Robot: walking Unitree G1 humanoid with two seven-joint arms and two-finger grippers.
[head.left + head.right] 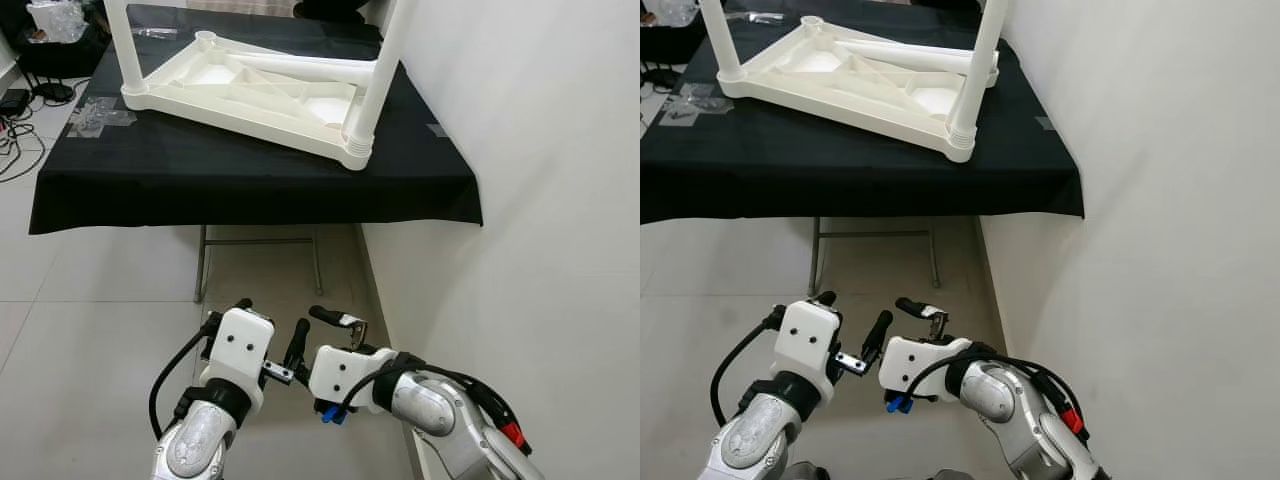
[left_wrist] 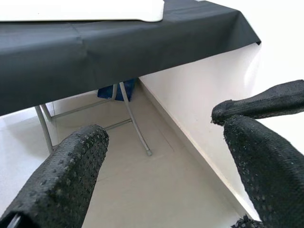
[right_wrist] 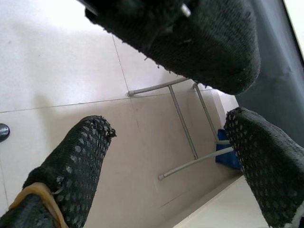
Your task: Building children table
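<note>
White moulded-plastic children's table (image 1: 250, 95) is lying upside down on black-draped folding desk (image 1: 250, 170), legs pointing up. Left pincer (image 1: 270, 335) and right pincer (image 1: 335, 320) are hovering low, both wide, empty. Judging it light, rigid, slippery; gripping a leg (image 1: 375, 85) seems best.

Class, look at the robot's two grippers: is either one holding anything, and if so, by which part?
Nothing is held. The left gripper and the right gripper are both open and empty, low over the floor, short of the white children's table.
</note>
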